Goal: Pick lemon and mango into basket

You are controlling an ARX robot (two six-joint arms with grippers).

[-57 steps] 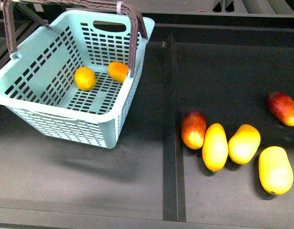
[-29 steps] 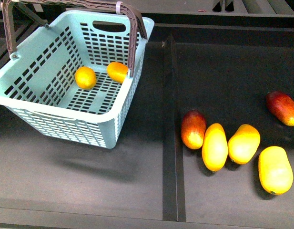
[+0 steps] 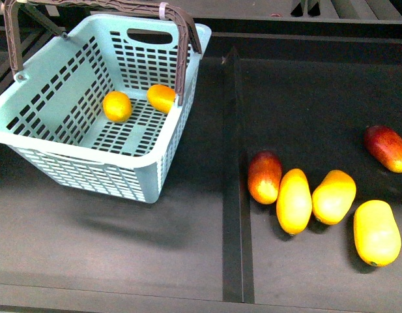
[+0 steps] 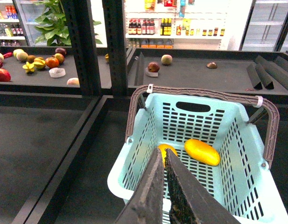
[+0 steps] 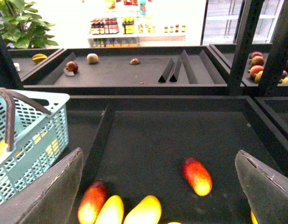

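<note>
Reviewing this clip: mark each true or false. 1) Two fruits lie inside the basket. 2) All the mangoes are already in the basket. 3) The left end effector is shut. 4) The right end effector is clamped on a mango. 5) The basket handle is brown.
1) True: two yellow-orange fruits lie on the floor of the basket.
2) False: five mangoes lie outside it, in the compartment to its right.
3) True: the left end effector has its fingers together.
4) False: the right end effector is open and empty above them.
5) True: the handle is brown.

Two lemons (image 3: 116,106), five mangoes (image 3: 294,200), one basket (image 3: 54,153)
</note>
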